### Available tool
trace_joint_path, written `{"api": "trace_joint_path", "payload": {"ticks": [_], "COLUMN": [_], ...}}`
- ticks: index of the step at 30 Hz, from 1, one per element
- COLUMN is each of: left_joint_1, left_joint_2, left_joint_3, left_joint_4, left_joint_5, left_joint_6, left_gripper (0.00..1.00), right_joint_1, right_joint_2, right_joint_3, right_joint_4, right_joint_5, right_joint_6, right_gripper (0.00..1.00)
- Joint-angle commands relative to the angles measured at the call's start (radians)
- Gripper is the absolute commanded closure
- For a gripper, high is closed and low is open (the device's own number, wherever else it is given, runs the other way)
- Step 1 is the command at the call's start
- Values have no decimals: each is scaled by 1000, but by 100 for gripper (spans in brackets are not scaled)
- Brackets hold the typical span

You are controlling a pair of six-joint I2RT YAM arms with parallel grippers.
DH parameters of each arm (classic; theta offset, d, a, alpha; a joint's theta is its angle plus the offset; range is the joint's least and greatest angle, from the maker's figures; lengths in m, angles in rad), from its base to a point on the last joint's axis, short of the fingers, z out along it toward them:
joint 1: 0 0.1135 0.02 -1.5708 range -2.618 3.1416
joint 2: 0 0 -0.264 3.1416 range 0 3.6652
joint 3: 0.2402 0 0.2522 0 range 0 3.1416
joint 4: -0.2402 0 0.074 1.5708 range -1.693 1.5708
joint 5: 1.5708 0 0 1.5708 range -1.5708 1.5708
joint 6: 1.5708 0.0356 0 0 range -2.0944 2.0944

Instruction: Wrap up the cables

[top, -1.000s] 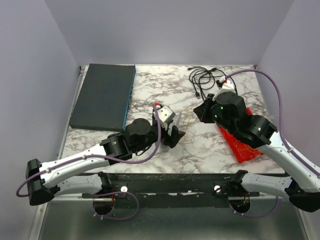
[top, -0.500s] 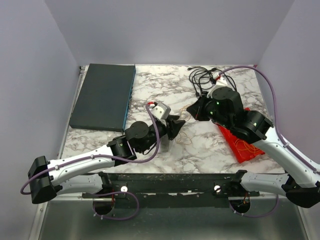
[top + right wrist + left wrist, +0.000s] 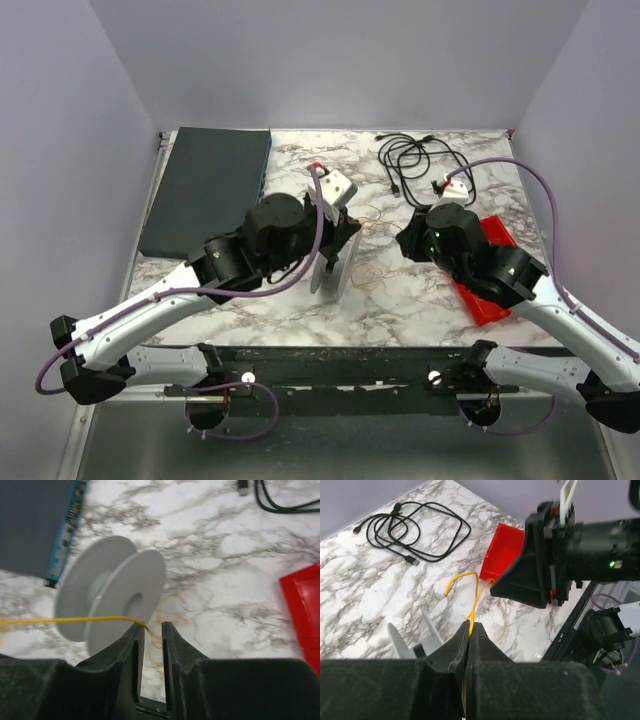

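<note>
The cables are thin yellow wire (image 3: 475,586). In the left wrist view my left gripper (image 3: 470,624) is shut on a strand that rises from its tips towards the right arm. Loose loops of the wire (image 3: 377,271) lie on the marble beside a grey spool (image 3: 328,272), which stands under my left gripper (image 3: 342,243). In the right wrist view my right gripper (image 3: 152,625) has a narrow gap between its jaws. A taut strand (image 3: 75,620) runs leftwards from its left fingertip (image 3: 140,628), in front of the spool (image 3: 120,587). Seen from above, my right gripper (image 3: 408,240) is just right of the loops.
A red tray (image 3: 492,275) lies under the right arm. A coiled black cord (image 3: 412,156) sits at the back of the table. A dark flat box (image 3: 205,190) with a blue edge covers the back left. The two wrists are close together mid-table.
My left gripper has shut on the yellow wire and lifted towards the back, uncovering the grey spool. My right gripper's jaws have parted a little and it has moved slightly nearer.
</note>
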Motion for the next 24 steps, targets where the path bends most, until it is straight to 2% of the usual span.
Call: {"api": "trace_joint_path", "payload": {"ticks": [1,4,5,10,15,21,24], "left_joint_1": [95,118,127,146,153,169,172], "left_joint_2": [81,147,160,206,236,250,259], "left_joint_3": [222,298,308,345,364,373,376], "left_joint_4": [-508,-640,-657,-724,-754,-751,-747], "left_joint_5": [270,317,346,413,447,481,493], "left_joint_6": [55,85,89,101,103,95,95], "left_gripper": [100,100,100,100,100,100,100], "right_joint_1": [-17,-17,-17,-16,-16,-15,-15], "right_joint_2": [-52,-83,-90,-164,-171,-144,-125], "right_joint_3": [-161,-237,-246,-241,-220,-228,-226], "right_joint_4": [12,122,135,214,286,353,381], "right_joint_5": [49,-79,-106,-196,-301,-422,-461], "right_joint_6": [-68,-89,-95,-137,-187,-225,-247], "right_gripper": [66,48,45,37,37,54,55]}}
